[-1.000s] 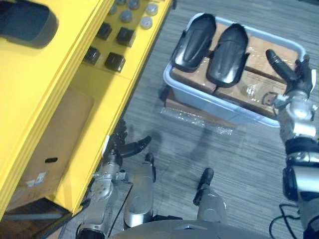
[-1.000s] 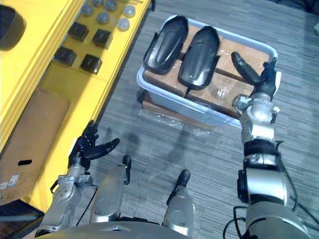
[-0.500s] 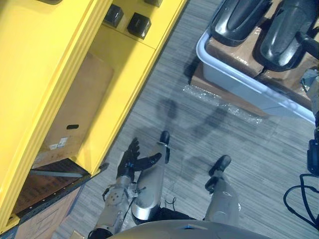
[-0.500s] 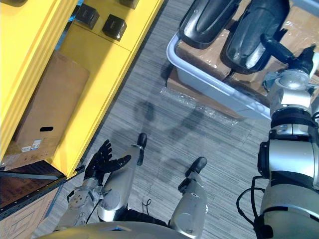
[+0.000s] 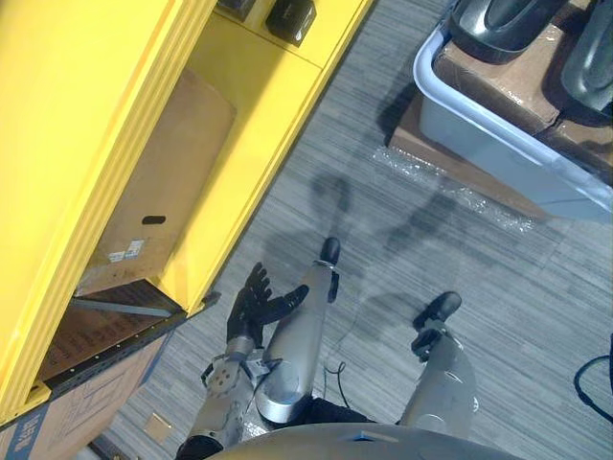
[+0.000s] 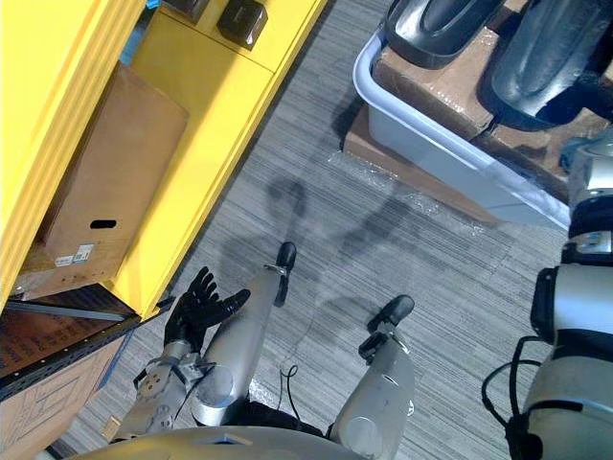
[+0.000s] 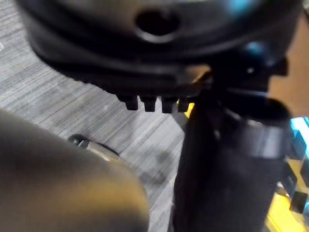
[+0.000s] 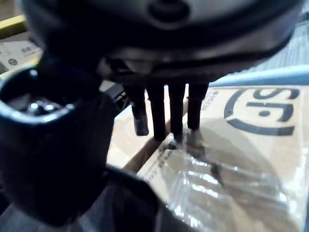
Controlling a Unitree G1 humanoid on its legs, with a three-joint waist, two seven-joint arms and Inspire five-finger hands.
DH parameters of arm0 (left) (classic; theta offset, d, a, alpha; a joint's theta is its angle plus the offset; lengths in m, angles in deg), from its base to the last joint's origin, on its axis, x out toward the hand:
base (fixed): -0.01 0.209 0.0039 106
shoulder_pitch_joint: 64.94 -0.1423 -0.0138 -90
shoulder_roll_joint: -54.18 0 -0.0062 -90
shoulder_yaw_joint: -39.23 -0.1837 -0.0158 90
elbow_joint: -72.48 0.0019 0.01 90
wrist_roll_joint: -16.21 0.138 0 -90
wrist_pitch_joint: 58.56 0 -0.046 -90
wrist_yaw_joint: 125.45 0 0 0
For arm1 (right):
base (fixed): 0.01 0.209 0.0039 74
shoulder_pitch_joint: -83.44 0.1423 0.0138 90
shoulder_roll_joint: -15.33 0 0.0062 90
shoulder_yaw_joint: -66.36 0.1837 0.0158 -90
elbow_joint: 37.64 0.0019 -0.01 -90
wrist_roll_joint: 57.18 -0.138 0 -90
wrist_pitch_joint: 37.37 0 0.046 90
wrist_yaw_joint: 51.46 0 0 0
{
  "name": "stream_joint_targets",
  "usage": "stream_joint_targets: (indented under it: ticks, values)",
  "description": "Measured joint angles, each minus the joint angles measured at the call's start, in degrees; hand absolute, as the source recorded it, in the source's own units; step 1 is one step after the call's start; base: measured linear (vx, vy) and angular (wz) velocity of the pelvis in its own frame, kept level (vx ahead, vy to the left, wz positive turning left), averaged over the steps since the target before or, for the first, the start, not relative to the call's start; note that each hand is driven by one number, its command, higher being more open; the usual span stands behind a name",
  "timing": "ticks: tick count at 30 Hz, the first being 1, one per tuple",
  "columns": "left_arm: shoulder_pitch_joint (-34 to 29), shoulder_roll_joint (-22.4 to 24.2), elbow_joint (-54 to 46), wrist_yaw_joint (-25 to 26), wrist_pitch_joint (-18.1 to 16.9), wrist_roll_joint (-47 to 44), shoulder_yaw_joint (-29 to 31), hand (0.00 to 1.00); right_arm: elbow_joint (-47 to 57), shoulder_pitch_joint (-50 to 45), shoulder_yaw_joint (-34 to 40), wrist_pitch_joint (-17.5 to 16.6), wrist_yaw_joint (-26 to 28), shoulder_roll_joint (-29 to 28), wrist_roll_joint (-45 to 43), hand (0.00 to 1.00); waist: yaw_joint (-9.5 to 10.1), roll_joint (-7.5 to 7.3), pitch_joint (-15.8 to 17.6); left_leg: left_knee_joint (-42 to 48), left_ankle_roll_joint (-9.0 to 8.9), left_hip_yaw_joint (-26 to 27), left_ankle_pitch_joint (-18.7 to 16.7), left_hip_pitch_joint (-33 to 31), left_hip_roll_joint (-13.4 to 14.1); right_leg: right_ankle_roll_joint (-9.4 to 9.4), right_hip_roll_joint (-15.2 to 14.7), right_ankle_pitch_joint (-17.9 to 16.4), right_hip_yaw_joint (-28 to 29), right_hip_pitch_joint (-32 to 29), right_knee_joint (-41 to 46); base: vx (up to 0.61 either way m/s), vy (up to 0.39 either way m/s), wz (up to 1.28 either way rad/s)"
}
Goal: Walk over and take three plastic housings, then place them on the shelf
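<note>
Two black plastic housings, one (image 6: 436,24) and the other (image 6: 541,57), lie on brown wrapped boxes (image 6: 431,81) inside a pale grey bin (image 6: 450,158) at the top right. My right hand (image 8: 159,38) hovers over that bin, its fingers (image 8: 166,116) straight above the plastic-wrapped cardboard and holding nothing. A dark curved surface beside its thumb (image 8: 48,145) looks like the right housing. My left hand (image 6: 196,311) hangs low by the yellow shelf (image 5: 105,115), fingers spread and empty.
A flat cardboard box (image 5: 163,182) lies on the shelf's lower level, and small black blocks (image 5: 292,14) sit further along it. The bin rests on a flat carton (image 5: 460,168) on grey carpet. Open floor separates the shelf from the bin.
The whole picture has shifted, so the camera moved: bin and shelf now sit higher in view. My right hand stays over the bin. The left hand stays open and low.
</note>
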Motion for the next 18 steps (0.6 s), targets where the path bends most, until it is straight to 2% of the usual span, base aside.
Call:
stream_joint_targets:
  ticks: [4, 5, 10, 12, 14, 16, 18]
  values:
    - [0.01, 0.41, 0.09, 0.15, -0.81, 0.0, 0.66, 1.0, -0.12, -0.06, -0.01, 1.8, 2.73, 0.86, 2.88, 0.0, -0.11, -0.01, 0.0, 0.41, -0.1, -0.31, -0.05, -0.67, 0.7, -0.25, 0.26, -0.55, -0.37, -0.48, 0.85, -0.01, -0.017, 0.01]
    - [0.01, 0.62, 0.05, 0.13, -0.81, 0.01, 1.04, 1.0, -0.51, -0.77, -0.04, 3.22, 5.66, 0.59, 2.78, 0.0, -0.06, -0.01, 0.0, 0.42, -0.11, -0.35, -0.05, -0.66, 0.77, -0.29, 0.27, -0.77, -0.45, -0.47, 1.11, 0.0, -0.036, 0.05]
    - [-0.01, 1.64, -0.26, 0.4, -0.86, 0.25, 4.09, 1.0, -0.61, -3.29, 1.87, 2.57, 8.61, -0.99, 3.51, 0.0, -0.34, -0.17, 0.11, 0.75, -0.15, -0.69, -0.05, -0.8, 0.94, -0.42, 0.22, -1.4, -0.8, -0.53, 2.19, 0.0, -0.024, 0.03]
    - [-0.02, 1.7, -0.8, 0.57, -0.95, 0.25, 4.96, 1.0, -0.57, -4.21, 2.82, 0.44, 9.91, -1.44, 4.63, 0.0, -0.49, -0.38, 0.18, 0.79, -0.18, -0.79, 0.0, -0.79, 1.04, -0.5, 0.22, -1.55, -0.88, -0.53, 2.58, 0.0, 0.0, 0.0]
    - [-0.14, 1.68, -1.51, 0.58, -1.02, 0.27, 6.08, 1.0, -0.57, -4.82, 3.07, -0.66, 11.42, -2.13, 5.08, 0.0, -0.94, -1.22, 0.15, 0.6, -0.29, -0.82, 0.21, -0.76, 1.11, -0.52, 0.24, -1.56, -0.97, -0.54, 2.61, 0.0, 0.0, 0.0]
    - [-0.53, 1.5, -2.22, 0.53, -1.75, 0.3, 7.94, 1.0, -0.56, -7.75, 4.99, -4.29, 12.88, -5.25, 5.13, 0.0, -1.8, -3.57, 0.06, 0.16, -0.42, -0.86, 0.46, -0.29, 1.32, -0.65, 0.36, -1.64, -1.27, -0.13, 2.55, 0.0, 0.0, 0.0]
    - [-0.53, 1.29, -2.53, 0.5, -1.94, 0.53, 8.1, 1.0, -0.6, -9.51, 5.31, -6.63, 12.86, -7.33, 5.16, 0.0, -2.38, -4.7, 0.08, -0.27, -0.5, -0.84, 0.65, 0.66, 1.45, -0.68, 0.46, -1.65, -1.47, 0.72, 2.35, 0.0, -0.011, 0.02]
